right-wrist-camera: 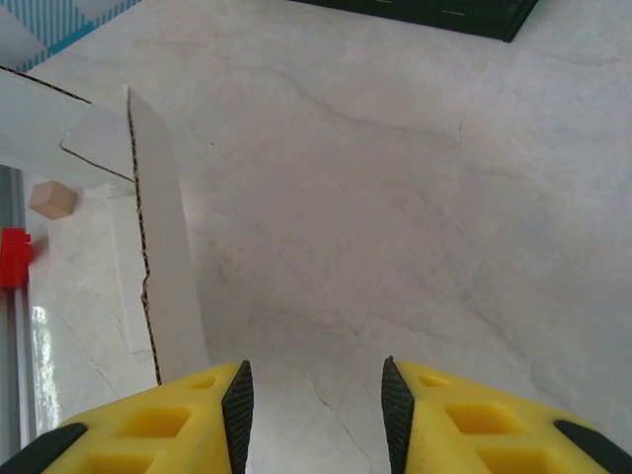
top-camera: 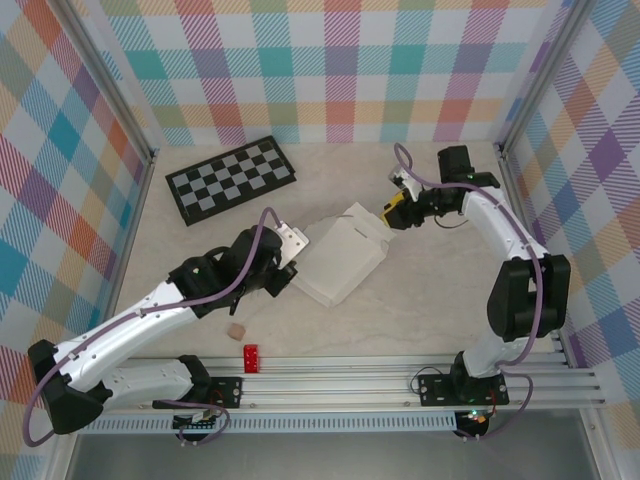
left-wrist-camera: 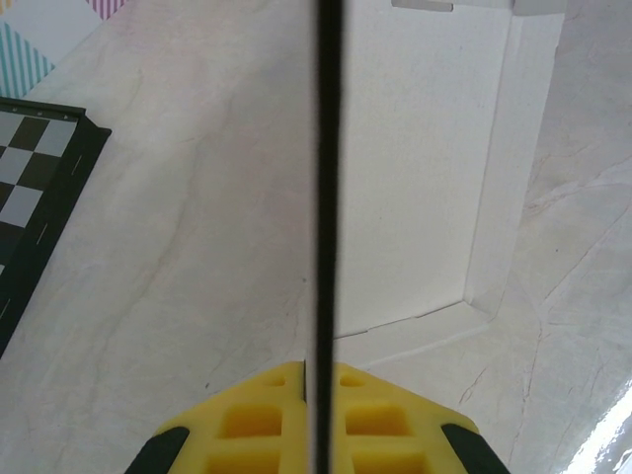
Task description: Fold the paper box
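Paper box (top-camera: 340, 262), clamped by left pincer (top-camera: 287, 262) (right pincer (right-wrist-camera: 316, 390) parted)

White paper box (top-camera: 338, 262), part-folded, mid-table.

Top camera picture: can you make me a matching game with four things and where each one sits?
Things:
1. white cardboard paper box
2. black-and-grey checkerboard
3. small red block
4. small tan cube

Places:
A. far left of the table
B. against the near metal rail
C. middle of the table
D. on the tabletop, just beyond the red block

Pairs: 1-C, 2-A, 3-B, 4-D
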